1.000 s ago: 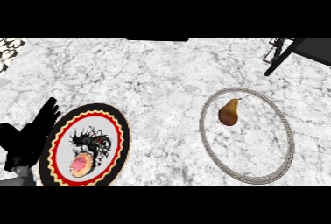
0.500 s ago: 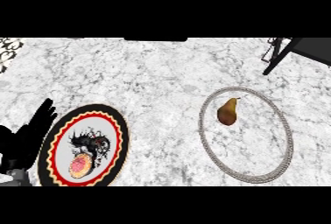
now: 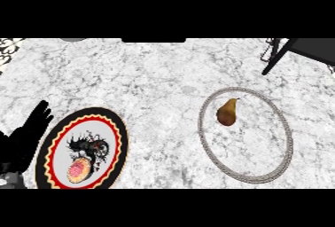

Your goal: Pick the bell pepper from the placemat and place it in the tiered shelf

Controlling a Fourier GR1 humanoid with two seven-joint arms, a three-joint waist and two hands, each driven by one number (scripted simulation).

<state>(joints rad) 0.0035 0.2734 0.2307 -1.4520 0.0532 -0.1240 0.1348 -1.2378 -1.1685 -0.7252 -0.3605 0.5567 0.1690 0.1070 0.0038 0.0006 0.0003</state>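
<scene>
A brown, pear-shaped fruit lies in the upper left part of a round placemat with a grey braided rim, right of centre on the marble counter. The black tiered shelf shows only as a corner and a leg at the top right. My left hand rests open at the left edge with its fingers pointing up, far from the fruit and holding nothing. My right hand shows nowhere in the head view.
A round plate with a black, red and yellow rim and a dark figure painted on it lies at the lower left, right beside my left hand. A patterned edge shows at the top left corner.
My left hand has sunk slightly towards the left edge. The fruit, placemat and plate have not moved.
</scene>
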